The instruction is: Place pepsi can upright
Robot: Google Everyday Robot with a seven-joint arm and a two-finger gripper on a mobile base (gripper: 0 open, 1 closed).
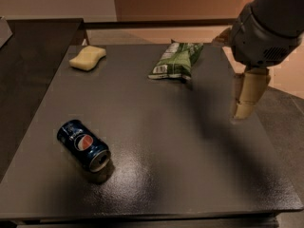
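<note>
The pepsi can (84, 145) lies on its side at the front left of the dark table (171, 141), its silver top pointing toward the front right and its logo facing up. My gripper (243, 111) hangs from the grey arm (266, 27) above the table's right edge, far to the right of the can and holding nothing.
A green chip bag (175, 61) lies at the back middle of the table. A yellow sponge (87, 58) lies at the back left. A second dark counter (28, 56) adjoins the table on the left. The floor lies beyond the right edge.
</note>
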